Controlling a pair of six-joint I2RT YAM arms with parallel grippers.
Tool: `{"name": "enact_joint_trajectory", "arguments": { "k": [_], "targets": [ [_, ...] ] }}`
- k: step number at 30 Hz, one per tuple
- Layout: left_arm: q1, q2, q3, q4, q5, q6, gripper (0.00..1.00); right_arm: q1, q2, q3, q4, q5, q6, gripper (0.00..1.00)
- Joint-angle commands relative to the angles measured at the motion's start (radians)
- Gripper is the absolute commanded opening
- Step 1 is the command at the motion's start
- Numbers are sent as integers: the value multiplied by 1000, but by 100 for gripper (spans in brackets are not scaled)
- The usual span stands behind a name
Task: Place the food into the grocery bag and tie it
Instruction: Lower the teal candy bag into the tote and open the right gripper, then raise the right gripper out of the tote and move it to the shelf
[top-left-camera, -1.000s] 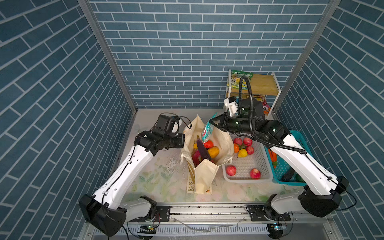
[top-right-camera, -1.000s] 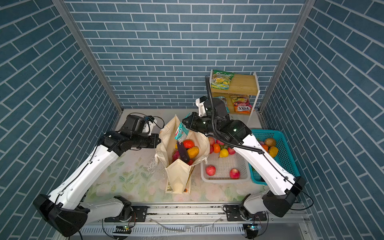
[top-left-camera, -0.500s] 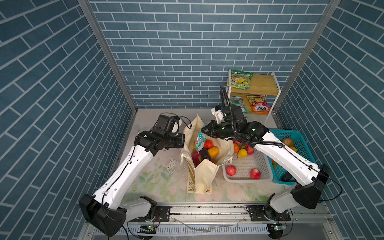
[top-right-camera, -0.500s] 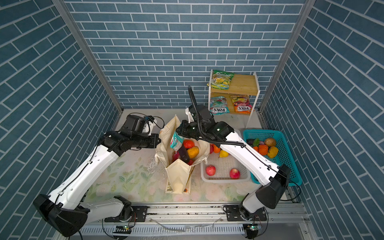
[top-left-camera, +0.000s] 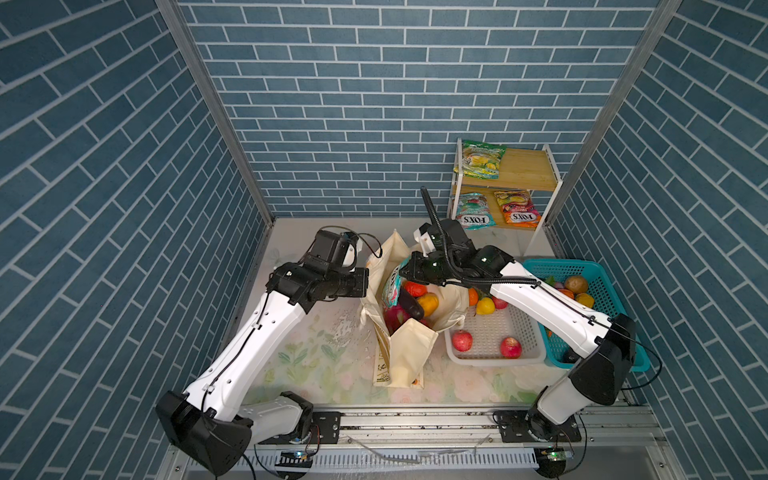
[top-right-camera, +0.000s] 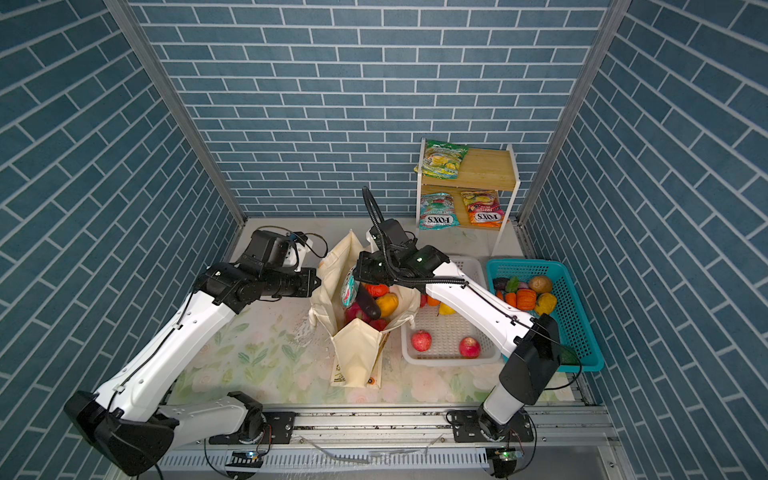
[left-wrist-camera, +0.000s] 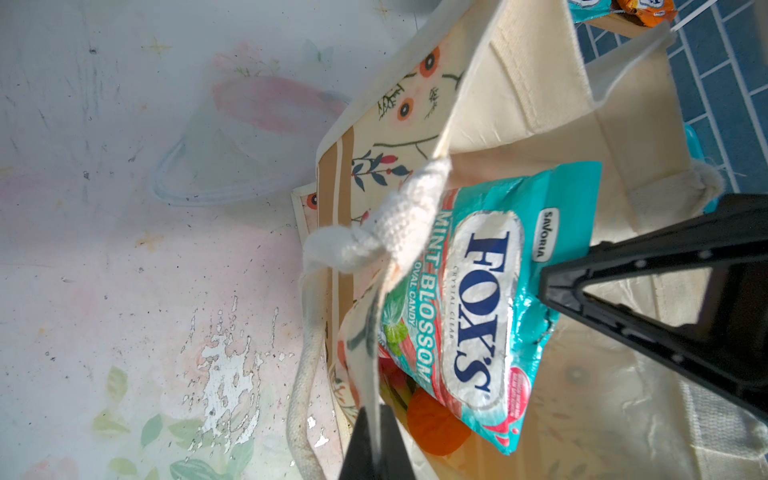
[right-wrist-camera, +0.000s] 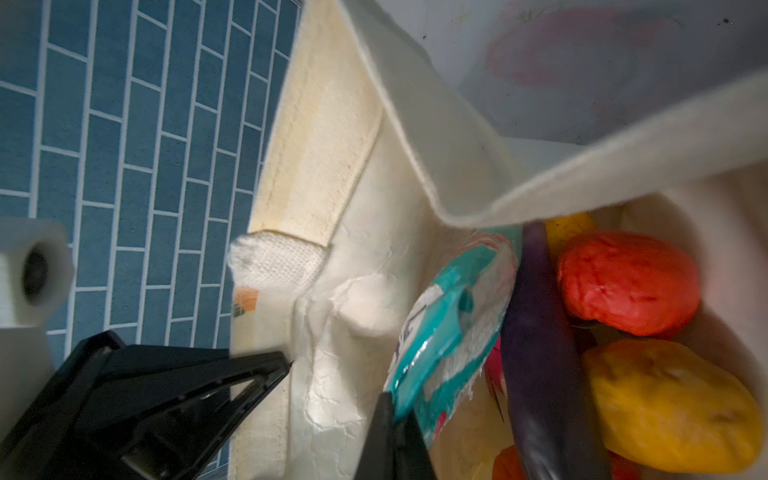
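In the fruit-filled grocery bag (top-left-camera: 405, 357), a FOX'S packet (left-wrist-camera: 478, 307) is pinched by the right gripper (right-wrist-camera: 392, 413). The rim is clamped by the left gripper (left-wrist-camera: 374, 419); deeper contents are hidden.

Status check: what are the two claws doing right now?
Left gripper shut on grocery bag rim. Right gripper shut on mint FOX'S packet, in the bag mouth. Purple eggplant beside it.

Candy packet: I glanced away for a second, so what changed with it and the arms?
The right gripper, still shut on the candy packet, carried it leftward and down from above the bag into its mouth. The left gripper kept holding the bag's edge; the bag stayed put.
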Motion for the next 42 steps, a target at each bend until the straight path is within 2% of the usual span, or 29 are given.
{"name": "enact_joint_trajectory", "arguments": {
  "k": [1,8,11,14,21,26,34,38,42],
  "targets": [
    [6,-20,6,-17,-10,9,0,-4,17,-7,16,9,-32,0],
    [6,-24,9,-22,-13,9,0,-3,12,46,-45,27,-71,19],
    [7,-27,10,-19,-14,10,0,-3,-9,55,-53,44,-87,31],
    [6,-30,13,-20,-16,7,0,-3,-32,87,-87,73,-125,35],
    [7,-29,28,-31,-21,11,0,-44,-138,160,-148,173,-201,36],
    [6,-28,30,-32,-21,11,0,-172,-258,119,-145,251,-204,36],
    [7,-29,34,-36,-22,12,0,-453,-421,-36,-104,368,-117,39],
    [7,-29,33,-36,-22,11,0,-597,-462,-142,-41,361,4,40],
    [6,-30,36,-37,-23,11,0,-735,-473,-275,96,275,150,43]
  ]
}}
